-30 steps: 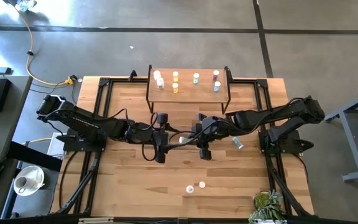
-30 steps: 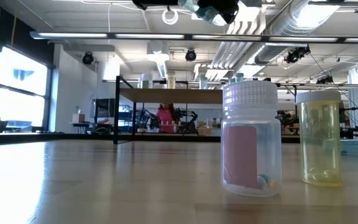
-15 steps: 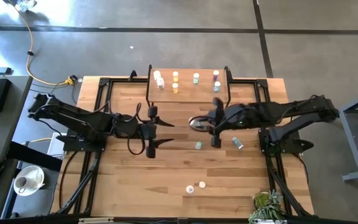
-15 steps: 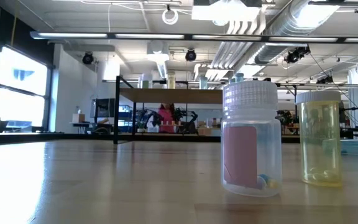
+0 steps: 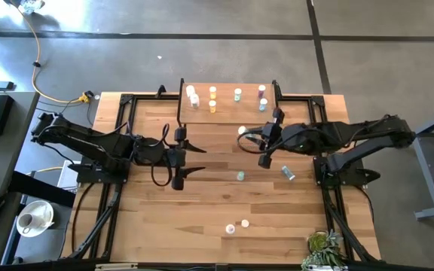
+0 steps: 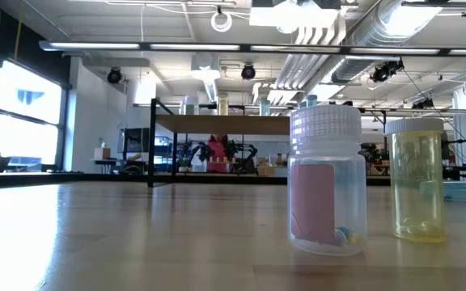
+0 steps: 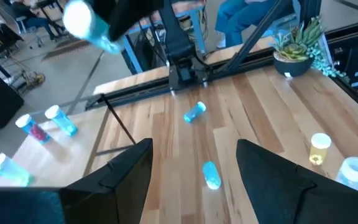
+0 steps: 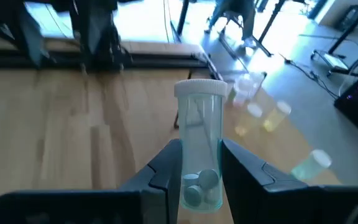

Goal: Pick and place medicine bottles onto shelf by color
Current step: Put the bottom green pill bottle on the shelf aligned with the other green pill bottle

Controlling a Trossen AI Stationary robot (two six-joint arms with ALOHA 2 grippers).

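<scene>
Front bottles: a pink bottle (image 6: 328, 179) and a yellow bottle (image 6: 417, 179) stand upright at the table's near edge, well apart from both arms.
Left gripper (image 5: 178, 156): spread, empty, over mid-table.
Right gripper (image 5: 265, 140): pinching a teal-tinted bottle (image 8: 199, 147), cap pointing ahead of the fingers.
Shelf (image 5: 228, 108): just beyond the right gripper, which is the nearer arm; the blue pair probably stands at the shelf's right end.

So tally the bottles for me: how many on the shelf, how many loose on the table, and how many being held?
On the shelf: 7 bottles
On the table: 4
In the right end effector: 1
Total: 12
</scene>
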